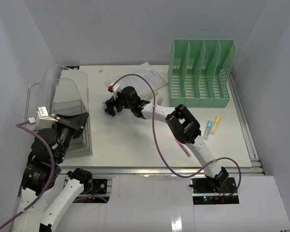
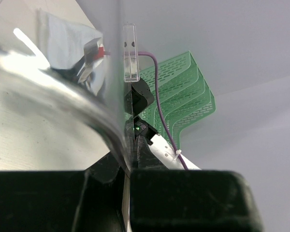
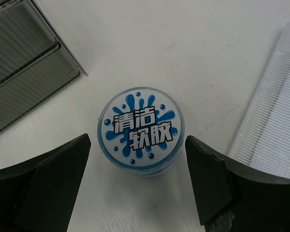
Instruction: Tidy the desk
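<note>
The white desk [image 1: 130, 140] carries a small round jar [image 1: 106, 105] with a blue splash label. In the right wrist view the jar [image 3: 140, 130] stands upright between my right gripper's [image 3: 137, 145] spread fingertips [image 3: 70, 162], with gaps on both sides. That right gripper [image 1: 109, 107] hovers over the jar, open. My left gripper [image 1: 79, 122] is at the clear plastic bin [image 1: 63, 96] on the left. In the left wrist view its jaws [image 2: 128, 162] are closed on the bin's clear wall [image 2: 94, 116].
A mint-green file rack [image 1: 200, 72] stands at the back right, with papers [image 1: 147, 76] left of it. Yellow [image 1: 216, 121] and blue [image 1: 208, 129] markers and a pink pen [image 1: 185, 147] lie near the right arm. A ribbed clear sheet [image 3: 268, 106] lies right of the jar.
</note>
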### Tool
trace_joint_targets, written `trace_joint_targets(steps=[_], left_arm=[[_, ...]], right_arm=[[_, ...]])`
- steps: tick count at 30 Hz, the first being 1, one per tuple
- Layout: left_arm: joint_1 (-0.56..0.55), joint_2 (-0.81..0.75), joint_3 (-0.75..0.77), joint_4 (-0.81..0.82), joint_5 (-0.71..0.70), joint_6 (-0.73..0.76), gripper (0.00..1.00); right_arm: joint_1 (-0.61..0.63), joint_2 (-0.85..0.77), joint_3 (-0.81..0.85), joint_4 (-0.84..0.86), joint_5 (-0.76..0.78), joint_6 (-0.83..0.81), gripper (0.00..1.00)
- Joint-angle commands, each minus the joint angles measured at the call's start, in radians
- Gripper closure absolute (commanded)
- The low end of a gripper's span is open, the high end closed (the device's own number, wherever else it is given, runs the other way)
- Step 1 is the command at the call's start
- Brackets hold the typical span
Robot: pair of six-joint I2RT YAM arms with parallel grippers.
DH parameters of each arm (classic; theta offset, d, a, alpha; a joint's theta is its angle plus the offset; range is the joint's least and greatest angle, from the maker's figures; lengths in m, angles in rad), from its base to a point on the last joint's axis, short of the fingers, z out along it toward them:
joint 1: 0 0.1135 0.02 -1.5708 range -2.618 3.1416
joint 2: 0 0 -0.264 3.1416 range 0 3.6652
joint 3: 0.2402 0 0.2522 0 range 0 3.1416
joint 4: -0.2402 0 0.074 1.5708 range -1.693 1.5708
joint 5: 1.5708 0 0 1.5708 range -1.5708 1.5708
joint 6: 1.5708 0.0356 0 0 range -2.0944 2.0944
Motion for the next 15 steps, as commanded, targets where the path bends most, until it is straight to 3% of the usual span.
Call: trace_joint_targets(steps=[1, 7, 15], left_arm=[[-0.007, -0.016, 0.002, 0.0, 0.062, -0.018, 1.0], [-0.008, -0.012, -0.001, -0.001, 0.063, -0.024, 1.0], [-0.008, -0.008, -0.004, -0.005, 0.059, -0.024, 1.0]], right_arm=[[-0.001, -0.039, -0.001, 0.0, -0.034, -0.043, 0.13], [0.002, 0.017, 0.073, -0.005, -0.017, -0.079, 0.02], [0.006, 0.123, 0.201, 0.005, 0.004, -0.085, 0.04]])
